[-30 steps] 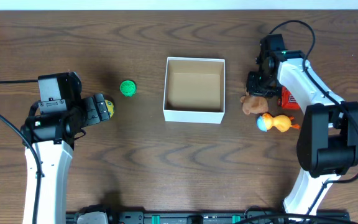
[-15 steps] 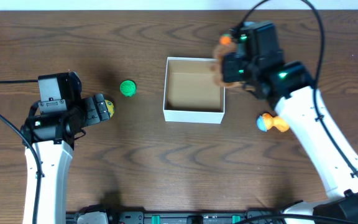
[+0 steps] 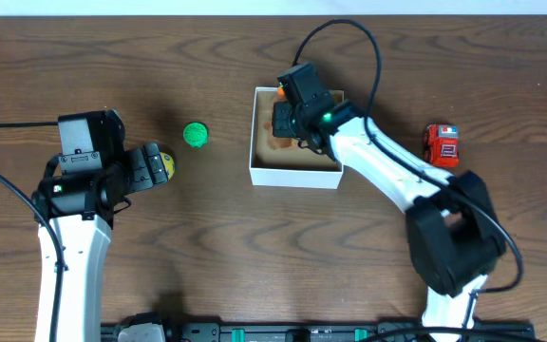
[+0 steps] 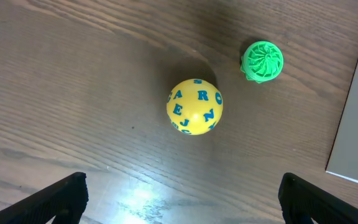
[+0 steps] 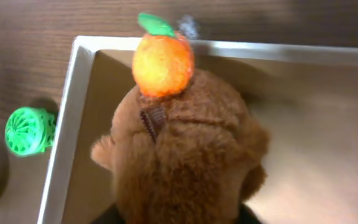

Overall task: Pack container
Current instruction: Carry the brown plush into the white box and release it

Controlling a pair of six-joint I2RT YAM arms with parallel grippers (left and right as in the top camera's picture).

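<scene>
The container (image 3: 295, 175) is a small white box with a tan inside, at the table's middle. My right gripper (image 3: 284, 118) is over its far left part, shut on a brown plush toy (image 5: 185, 149) with an orange fruit (image 5: 162, 62) on its head. The plush hangs inside the box walls (image 5: 64, 162). My left gripper (image 4: 194, 205) is open and empty, above a yellow ball with blue letters (image 4: 194, 106), which shows partly in the overhead view (image 3: 166, 163). A green ridged toy (image 3: 195, 135) lies between the ball and the box.
A red toy (image 3: 442, 144) lies on the table right of the box. The right arm stretches across the table's right half from the front edge. The box's side (image 4: 353, 118) shows at the right edge of the left wrist view.
My right gripper has carried the plush toy left from beside the box's right wall to over the box's far left part. The left arm has not moved.
</scene>
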